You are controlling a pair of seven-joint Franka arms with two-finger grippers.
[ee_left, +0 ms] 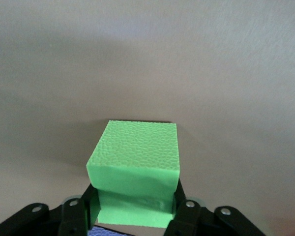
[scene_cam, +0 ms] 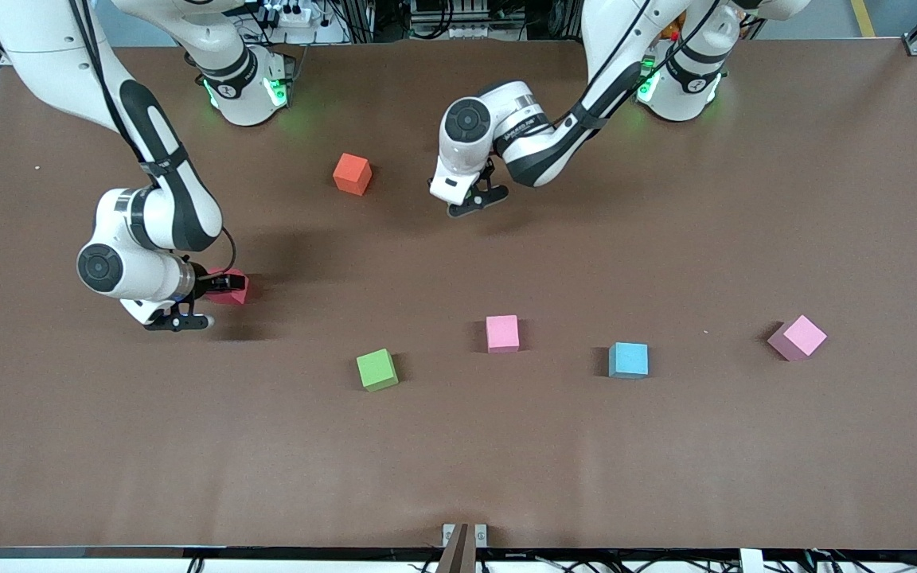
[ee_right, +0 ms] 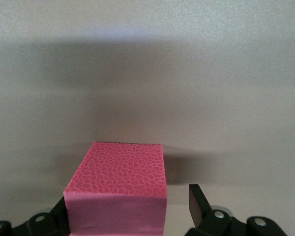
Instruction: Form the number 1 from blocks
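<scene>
- Your left end effector [scene_cam: 476, 199] hangs over bare tabletop [scene_cam: 665, 461] beside the orange cube [scene_cam: 352, 173], toward the left arm's end of the tabletop from it. The left wrist view shows its fingers [ee_left: 184, 211] pressed on both sides of a green block [ee_left: 133, 169]: it is holding that one.
- A sliver of purple [ee_left: 105, 232] peeks out under the green block in that wrist view; I cannot tell what it is.
- Your right end effector [scene_cam: 200, 302] sits low at the red block [scene_cam: 229, 288], nearer the front camera than the orange cube and toward the right arm's end.
- In the right wrist view the red block [ee_right: 117, 189] is between the fingers, but one finger [ee_right: 199, 204] stands clear of its side. So it is spread, not yet gripping.
- Centre the red block before you squeeze, so that it does not twist.
- The second green block [scene_cam: 377, 369] and the light blue block [scene_cam: 628, 360] lie loose, nearer the front camera than the orange cube.
- Two pink cubes [scene_cam: 502, 333] [scene_cam: 797, 337] lie in that same band. Leave them alone.
- My read: the figure is barely begun. Set each block square and touching its neighbour.
</scene>
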